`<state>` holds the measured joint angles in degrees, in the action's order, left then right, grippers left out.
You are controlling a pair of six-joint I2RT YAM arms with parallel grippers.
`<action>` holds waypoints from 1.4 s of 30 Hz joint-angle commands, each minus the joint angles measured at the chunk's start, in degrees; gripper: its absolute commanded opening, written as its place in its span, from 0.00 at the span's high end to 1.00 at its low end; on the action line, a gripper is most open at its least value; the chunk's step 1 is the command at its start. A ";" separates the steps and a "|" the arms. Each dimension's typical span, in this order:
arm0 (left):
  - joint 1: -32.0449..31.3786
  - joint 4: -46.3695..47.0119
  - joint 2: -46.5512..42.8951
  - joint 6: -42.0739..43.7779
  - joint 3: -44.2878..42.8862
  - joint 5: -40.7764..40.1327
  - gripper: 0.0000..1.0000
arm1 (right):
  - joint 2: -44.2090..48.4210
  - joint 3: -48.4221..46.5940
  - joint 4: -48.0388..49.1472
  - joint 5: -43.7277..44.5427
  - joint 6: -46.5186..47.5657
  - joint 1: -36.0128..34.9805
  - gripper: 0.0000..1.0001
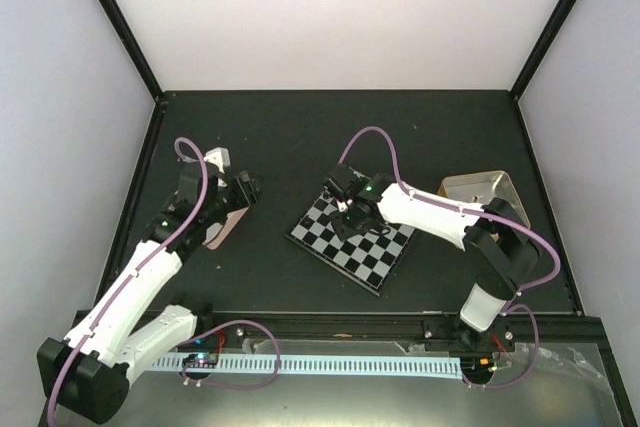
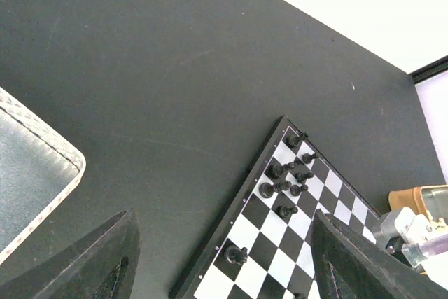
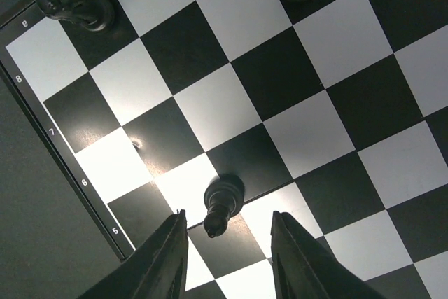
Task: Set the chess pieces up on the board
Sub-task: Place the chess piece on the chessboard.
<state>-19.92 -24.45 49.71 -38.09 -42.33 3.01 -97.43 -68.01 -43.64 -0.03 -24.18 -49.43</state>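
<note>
Top view: we logged a slotted rail (image 1: 330, 364) nearest, a dark matte table (image 1: 250, 127), white walls (image 1: 340, 17), and the board (image 1: 365, 252) askew at centre.
Left wrist: left gripper (image 2: 224, 216) spread wide; black chess pieces (image 2: 283, 187) stood on the board's corner.
Right wrist: right gripper (image 3: 228, 216) parted either side of one upright black piece (image 3: 222, 201), not touching it.
</note>
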 commanded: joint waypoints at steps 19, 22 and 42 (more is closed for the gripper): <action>0.15 -0.63 0.87 1.43 -3.35 0.06 0.32 | -2.47 1.15 2.65 -1.02 0.16 -0.75 0.81; 0.16 -0.70 0.82 1.52 -3.46 -0.09 0.31 | -2.57 0.78 2.33 -0.94 0.06 -0.81 0.90; 0.15 -2.88 -0.29 2.46 -4.65 -2.99 0.31 | -9.24 -17.07 1.34 5.72 -0.25 -0.80 0.99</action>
<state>-19.92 -25.67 50.33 -36.71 -44.14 1.85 -103.79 -80.34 -42.02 2.55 -24.47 -49.87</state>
